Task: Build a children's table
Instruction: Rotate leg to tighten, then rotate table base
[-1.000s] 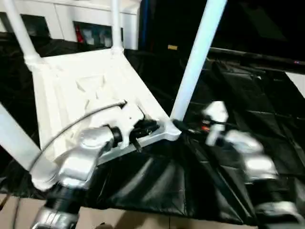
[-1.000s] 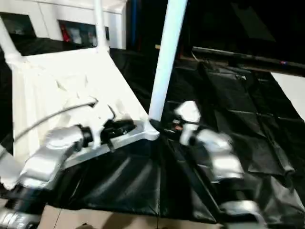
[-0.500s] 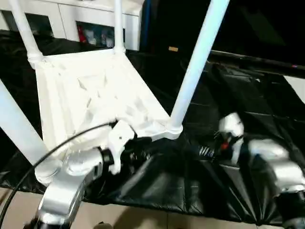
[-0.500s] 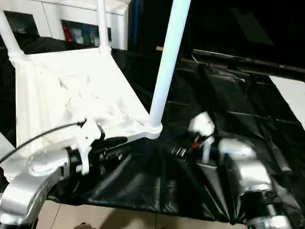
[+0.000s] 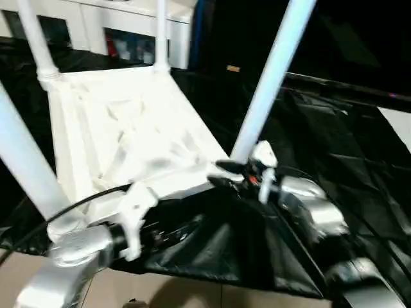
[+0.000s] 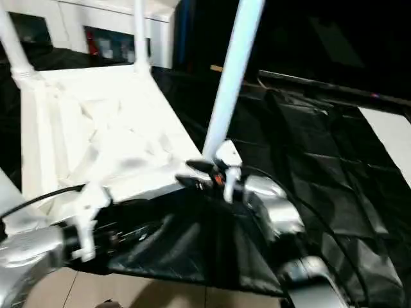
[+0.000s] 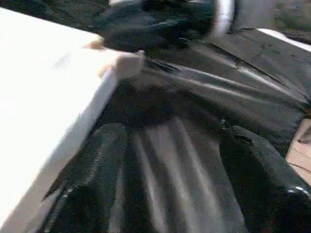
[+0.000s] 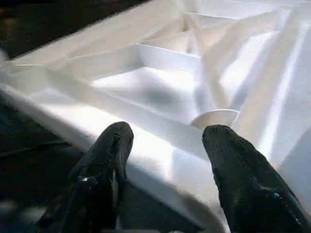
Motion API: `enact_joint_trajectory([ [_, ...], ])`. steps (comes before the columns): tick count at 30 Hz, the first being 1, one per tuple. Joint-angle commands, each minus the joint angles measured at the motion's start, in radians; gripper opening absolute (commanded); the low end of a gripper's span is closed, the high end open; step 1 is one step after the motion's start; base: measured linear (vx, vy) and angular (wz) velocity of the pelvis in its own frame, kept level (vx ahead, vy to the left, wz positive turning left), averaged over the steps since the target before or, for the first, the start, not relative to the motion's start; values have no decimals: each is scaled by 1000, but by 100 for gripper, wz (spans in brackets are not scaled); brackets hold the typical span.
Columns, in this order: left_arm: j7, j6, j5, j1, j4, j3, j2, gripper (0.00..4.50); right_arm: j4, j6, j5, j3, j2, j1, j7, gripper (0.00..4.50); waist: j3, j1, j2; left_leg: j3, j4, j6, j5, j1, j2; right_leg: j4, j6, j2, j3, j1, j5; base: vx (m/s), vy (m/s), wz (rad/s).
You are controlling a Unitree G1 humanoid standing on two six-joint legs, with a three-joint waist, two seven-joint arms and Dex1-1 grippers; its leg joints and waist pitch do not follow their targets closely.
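Here, table top (image 8: 204, 68) beyond right jaws

table top (image 5: 128, 138): white plastic, ribbed | sheet (image 5: 334, 167): glossy black, creased

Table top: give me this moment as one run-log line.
table top: upside down, legs up | left gripper: open, off the edge | right gripper: open at near rim
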Motion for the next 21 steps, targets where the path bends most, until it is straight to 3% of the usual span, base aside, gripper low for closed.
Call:
enact_joint_trajectory([
  [1,-26,2,-29,19,-35,22,15,376,76,-26,-28,-52,-12,-38,-102,266,-50,1,21,17,-65,-17,-249,8,-10,-65,-152,-27,33,37,-219,0,0,0],
  [3,-44,0,-52,36,-49,39,35,395,158,-50,-53,-62,-6,-80,-196,266,-49,-1,22,16,-67,-21,-250,4,-12,-63,-151,-24,33,40,-219,0,0,0],
  [4,-58,0,-63,45,-56,44,47,395,196,-61,-65,-67,-4,-99,-247,266,-50,1,27,17,-66,-27,-254,8,-13,-62,-147,-24,33,38,-217,0,0,0],
  [11,-107,9,-121,77,-84,58,103,449,387,-110,-61,-116,14,-212,-450,266,-49,0,30,18,-64,-38,-302,9,-14,-61,-136,-23,34,35,-236,0,0,0],
  [21,-171,-14,-181,159,-115,109,163,449,518,-156,-76,-152,-2,-289,-530,266,-46,3,32,17,-64,-43,-339,4,-15,-60,-125,-20,35,33,-271,0,0,0],
])
